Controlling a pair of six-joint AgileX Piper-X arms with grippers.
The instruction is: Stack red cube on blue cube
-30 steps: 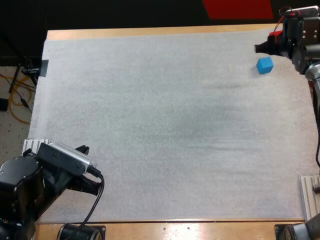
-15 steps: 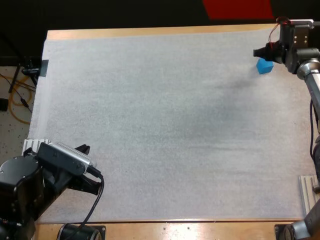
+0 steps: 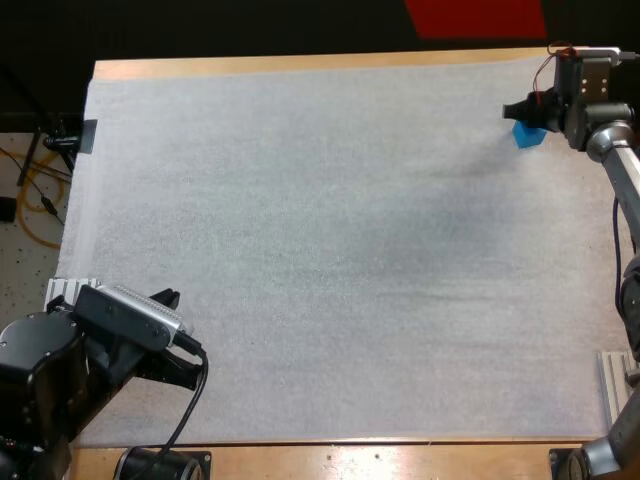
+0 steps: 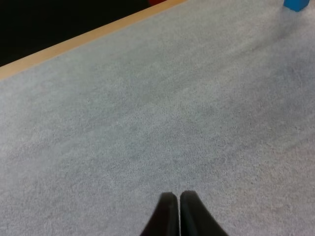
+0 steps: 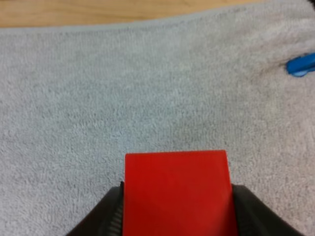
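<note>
Clamping the red cube, right fingers hover by the blue cube; left fingers together.

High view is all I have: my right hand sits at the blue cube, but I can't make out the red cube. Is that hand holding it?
Observer: Yes. In the right wrist view the right hand has the red cube pressed between its two fingers, one on each side.
Operator: And my left hand, open or shut?
Observer: Shut on nothing. The left wrist view shows the left hand with its fingertips touching over bare mat.
</note>
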